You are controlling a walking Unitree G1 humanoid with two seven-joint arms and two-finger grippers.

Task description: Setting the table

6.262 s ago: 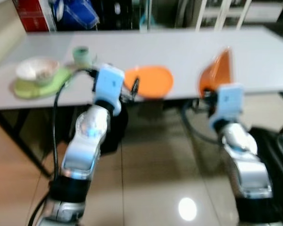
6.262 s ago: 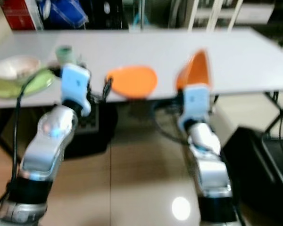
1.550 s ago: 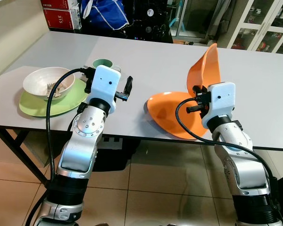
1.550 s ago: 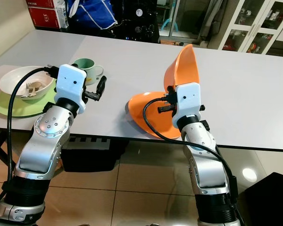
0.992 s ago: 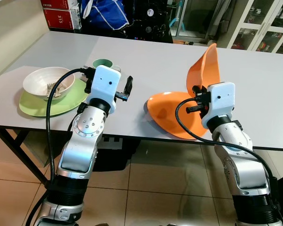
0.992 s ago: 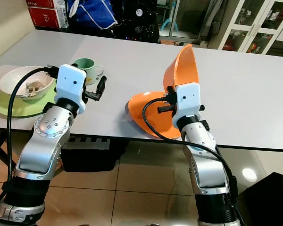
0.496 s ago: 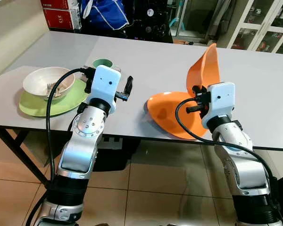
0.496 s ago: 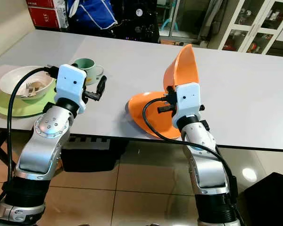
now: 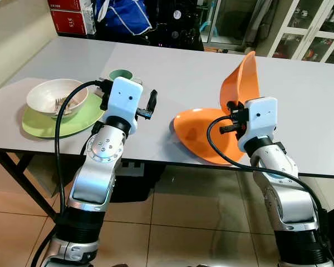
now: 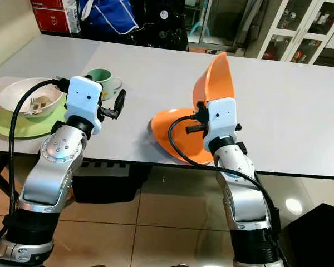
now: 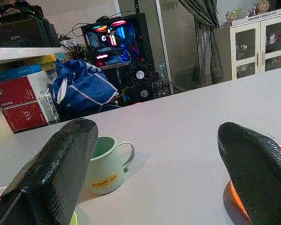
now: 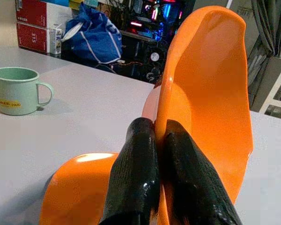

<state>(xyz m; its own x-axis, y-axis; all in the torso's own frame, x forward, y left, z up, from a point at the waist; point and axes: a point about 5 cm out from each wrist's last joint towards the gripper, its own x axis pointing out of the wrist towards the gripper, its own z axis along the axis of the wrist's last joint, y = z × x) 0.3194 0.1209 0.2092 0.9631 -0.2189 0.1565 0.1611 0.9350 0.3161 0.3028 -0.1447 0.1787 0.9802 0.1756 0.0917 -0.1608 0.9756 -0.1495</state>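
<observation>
The right pincer [image 12: 160, 154] is clamped on the rim of an orange bowl [image 9: 242, 80], holding it nearly upright above the grey counter [image 9: 183, 72]. An orange plate [image 9: 197, 133] lies on the counter just below it, near the front edge. The left pincer [image 11: 150, 164] hovers with its fingers wide apart beside a green mug [image 10: 103, 80]. Farther left, a white bowl [image 9: 55, 95] sits on a green plate [image 9: 42, 123]

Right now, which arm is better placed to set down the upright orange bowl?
The right. The right gripper is already shut on the upright orange bowl, above the flat orange plate. The left gripper is open and empty, near the green mug.
</observation>
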